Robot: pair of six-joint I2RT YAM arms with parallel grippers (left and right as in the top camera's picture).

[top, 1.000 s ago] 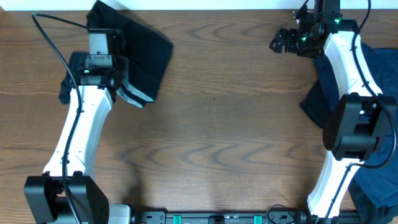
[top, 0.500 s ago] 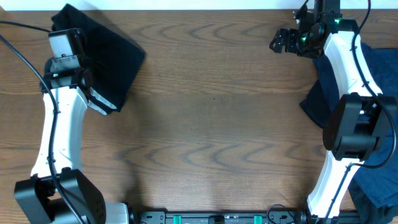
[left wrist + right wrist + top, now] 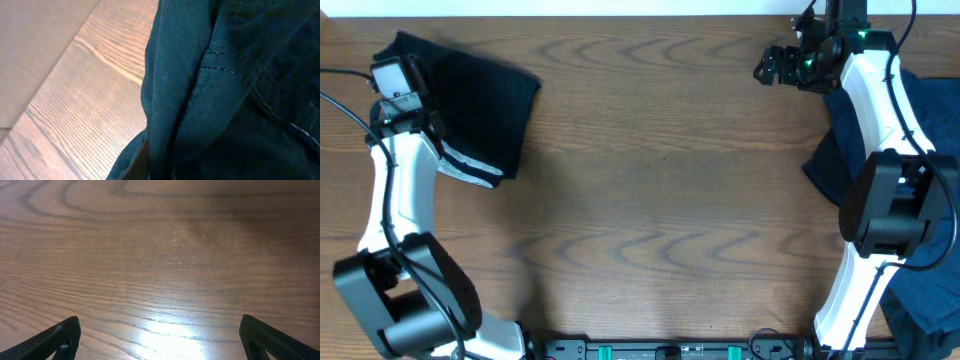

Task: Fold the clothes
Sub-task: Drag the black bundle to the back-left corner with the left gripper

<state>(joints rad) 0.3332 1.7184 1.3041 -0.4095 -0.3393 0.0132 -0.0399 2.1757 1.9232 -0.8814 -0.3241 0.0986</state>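
Two arms worked a wooden table (image 3: 660,200) carrying two separate lots of clothes, one at each side. At the far-left corner lay a single black garment (image 3: 480,105), folded over on itself, with two white bands (image 3: 470,168) showing along its near edge. The left gripper (image 3: 400,55) sat over that garment's near-left corner. Its fingers were hidden by the cloth but were closed on a bunched fold, which filled the left wrist view (image 3: 240,90). That corner lay towards the table's left edge, and the wrist camera showed the wood ending in a pale surface close to the fabric.

At the right edge, navy cloth (image 3: 932,110) lay under the right arm (image 3: 880,130), with a darker flap (image 3: 825,165) poking out towards the middle and more navy (image 3: 920,300) at the near-right corner. How many pieces made up that heap could not be told.

The right gripper (image 3: 772,66) hung near the back edge, apart from the heap, holding nothing. Its two fingers (image 3: 55,337) were spread wide over bare wood.

Between the black garment and the right arm ran a broad stretch of wood grain, from the back edge to the front.
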